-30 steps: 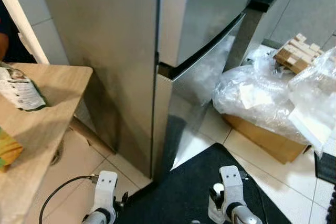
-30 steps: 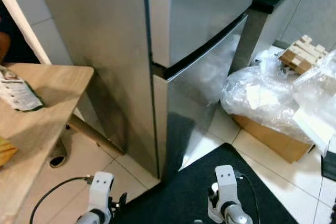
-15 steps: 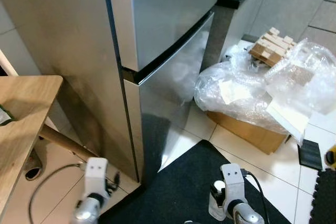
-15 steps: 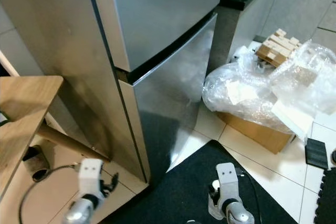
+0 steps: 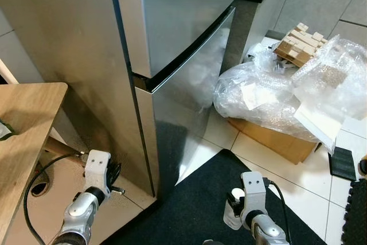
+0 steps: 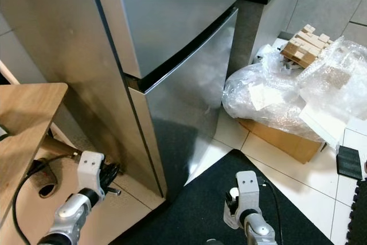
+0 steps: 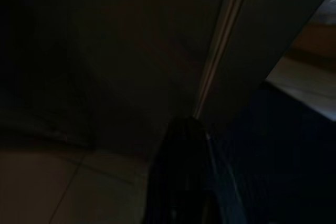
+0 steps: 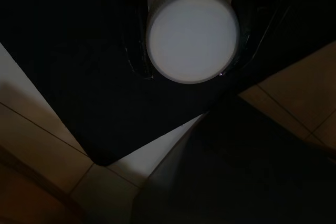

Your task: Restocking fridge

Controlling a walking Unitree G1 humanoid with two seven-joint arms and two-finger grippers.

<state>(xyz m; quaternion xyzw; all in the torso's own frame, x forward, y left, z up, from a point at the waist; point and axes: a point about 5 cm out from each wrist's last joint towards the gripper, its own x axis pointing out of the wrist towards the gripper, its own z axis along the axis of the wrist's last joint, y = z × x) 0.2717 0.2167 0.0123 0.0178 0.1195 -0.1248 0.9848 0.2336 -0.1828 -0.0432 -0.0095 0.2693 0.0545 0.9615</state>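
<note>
Standing at the closed fridge [image 5: 172, 32], both arms low.

I see the steel fridge ahead with upper and lower doors shut, a dark seam between them. My left gripper [image 5: 113, 177] hangs near the fridge's bottom front corner above the tan floor [image 5: 120, 213], beside the wooden table [image 5: 26, 124]; its wrist view is too dark, so I cannot tell how its fingers stand. My right gripper [image 8: 191, 45] hovers over the black mat [image 5: 195, 205], and its fingers look clamped on a white round container [image 8: 192, 38], though the shade makes that uncertain. A cardboard box [image 5: 275, 142] heaped with clear plastic wrap [image 5: 269, 96] sits beside the fridge, just past the mat's far corner.
</note>
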